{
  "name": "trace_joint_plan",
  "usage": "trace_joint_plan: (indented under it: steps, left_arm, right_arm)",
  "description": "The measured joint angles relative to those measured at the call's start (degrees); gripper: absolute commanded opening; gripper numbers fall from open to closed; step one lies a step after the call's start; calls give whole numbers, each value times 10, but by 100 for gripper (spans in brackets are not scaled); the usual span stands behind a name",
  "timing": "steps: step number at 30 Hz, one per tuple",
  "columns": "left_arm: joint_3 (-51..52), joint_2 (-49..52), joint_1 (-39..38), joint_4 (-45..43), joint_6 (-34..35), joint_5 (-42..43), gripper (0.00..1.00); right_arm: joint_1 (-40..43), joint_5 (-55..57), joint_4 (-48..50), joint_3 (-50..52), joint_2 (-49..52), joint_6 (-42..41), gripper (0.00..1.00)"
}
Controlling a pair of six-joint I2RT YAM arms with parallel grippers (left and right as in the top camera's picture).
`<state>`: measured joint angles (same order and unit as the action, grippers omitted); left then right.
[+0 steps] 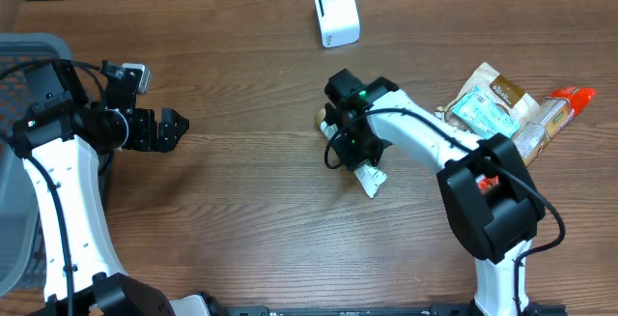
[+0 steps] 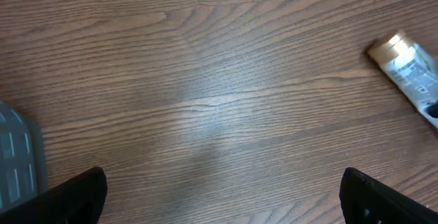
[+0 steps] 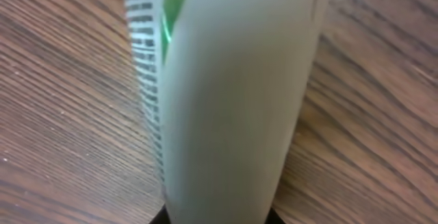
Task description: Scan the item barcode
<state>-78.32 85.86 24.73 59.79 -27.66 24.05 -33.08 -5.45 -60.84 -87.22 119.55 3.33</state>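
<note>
Tube, wht w/ gold cap, lying flat, barcode showing

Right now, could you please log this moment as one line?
right gripper: jaws shut on tube | left gripper: jaws open, empty | scanner: upright, untouched

Soft even light, tube blurred close-up

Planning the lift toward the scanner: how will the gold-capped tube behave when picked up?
The tube probably squashes somewhat under the right end effector, being flat-crimped at one end. Its smooth skin may slip. Round near the gold cap, it could roll if released.
</note>
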Motion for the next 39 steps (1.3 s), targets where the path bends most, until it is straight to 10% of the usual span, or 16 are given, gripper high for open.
trace_joint_plan:
  steps: [39]
  left_arm:
    - [0,0,0,0,0,0,99]
  right_arm:
    - [181,-557,66,-103,-200,33,4]
